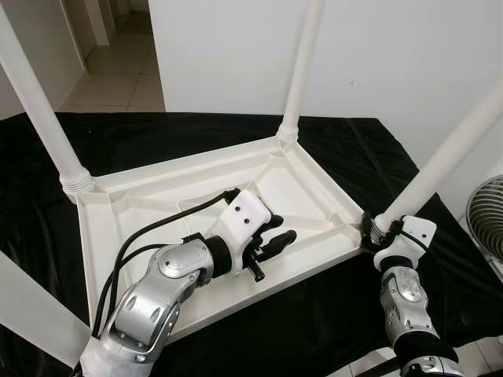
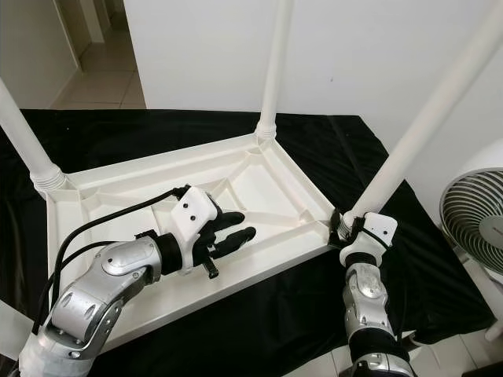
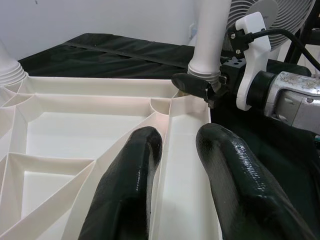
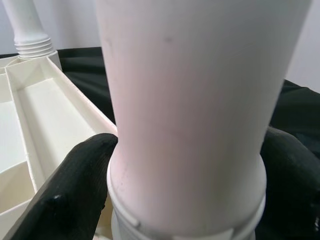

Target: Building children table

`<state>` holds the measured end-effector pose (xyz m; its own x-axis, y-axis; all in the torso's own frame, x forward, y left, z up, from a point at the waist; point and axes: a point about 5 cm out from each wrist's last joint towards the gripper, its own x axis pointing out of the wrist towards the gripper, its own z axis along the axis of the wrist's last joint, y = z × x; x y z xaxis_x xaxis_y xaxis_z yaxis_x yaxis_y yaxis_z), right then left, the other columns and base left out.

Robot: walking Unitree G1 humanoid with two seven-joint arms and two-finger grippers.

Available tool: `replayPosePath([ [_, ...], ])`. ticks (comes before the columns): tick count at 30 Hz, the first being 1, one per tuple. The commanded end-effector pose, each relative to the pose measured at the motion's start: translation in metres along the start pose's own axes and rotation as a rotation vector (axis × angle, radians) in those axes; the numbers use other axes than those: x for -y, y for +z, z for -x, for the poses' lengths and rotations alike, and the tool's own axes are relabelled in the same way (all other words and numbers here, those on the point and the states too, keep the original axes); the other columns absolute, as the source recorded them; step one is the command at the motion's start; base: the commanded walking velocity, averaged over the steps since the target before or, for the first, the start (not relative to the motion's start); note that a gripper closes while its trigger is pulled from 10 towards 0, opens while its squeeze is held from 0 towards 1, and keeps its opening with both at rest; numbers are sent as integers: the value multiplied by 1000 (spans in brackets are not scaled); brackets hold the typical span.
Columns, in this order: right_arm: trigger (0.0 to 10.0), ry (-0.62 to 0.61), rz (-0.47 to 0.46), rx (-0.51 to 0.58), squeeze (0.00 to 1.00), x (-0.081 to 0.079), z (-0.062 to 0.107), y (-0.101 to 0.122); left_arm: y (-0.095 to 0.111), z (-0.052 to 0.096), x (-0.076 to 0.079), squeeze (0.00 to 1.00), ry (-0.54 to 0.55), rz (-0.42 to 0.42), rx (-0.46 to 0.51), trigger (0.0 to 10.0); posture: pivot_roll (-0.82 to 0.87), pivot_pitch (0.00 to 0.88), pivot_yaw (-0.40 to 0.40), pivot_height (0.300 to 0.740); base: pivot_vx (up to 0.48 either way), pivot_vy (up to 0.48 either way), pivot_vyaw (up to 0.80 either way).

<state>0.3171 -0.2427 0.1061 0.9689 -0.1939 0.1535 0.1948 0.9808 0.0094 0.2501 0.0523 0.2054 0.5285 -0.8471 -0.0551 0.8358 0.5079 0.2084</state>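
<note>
A white plastic tabletop [image 1: 314, 196] lies upside down on a black cloth, its ribbed underside facing up. White legs stand in its corners. My right gripper [image 1: 376, 230] is shut on the base of the near right leg [image 1: 448, 157], right at its socket; in the right wrist view the black fingers [image 4: 75, 185] press on both sides of that leg [image 4: 190, 100]. My left gripper [image 1: 281, 228] hovers low over the underside near the front rim, open. Its fingers [image 3: 135, 170] straddle a thin rib and point toward the right gripper [image 3: 200, 85].
The far leg [image 1: 302, 71] and the left leg [image 1: 39, 102] rise upright from their corners, and another leg [image 1: 31, 306] crosses the near left. A standing fan [image 2: 475, 220] is close on the right. The black cloth [image 1: 196, 129] covers the table; a doorway lies beyond at the far left.
</note>
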Motion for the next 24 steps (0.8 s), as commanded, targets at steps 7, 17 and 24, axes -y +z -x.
replayPosePath([
  [7,10000,101,28,33,0,4,-1,10,1,-1,0,0,23,-7,-1,10000,48,52,-13,740,0,0,0],
  [17,10000,181,58,93,0,9,-9,32,0,0,0,0,19,-7,-5,10000,46,58,-10,740,0,0,0],
  [24,10000,217,74,99,0,13,-13,39,-6,-2,7,0,-14,7,-24,10000,47,61,-8,740,0,0,0],
])
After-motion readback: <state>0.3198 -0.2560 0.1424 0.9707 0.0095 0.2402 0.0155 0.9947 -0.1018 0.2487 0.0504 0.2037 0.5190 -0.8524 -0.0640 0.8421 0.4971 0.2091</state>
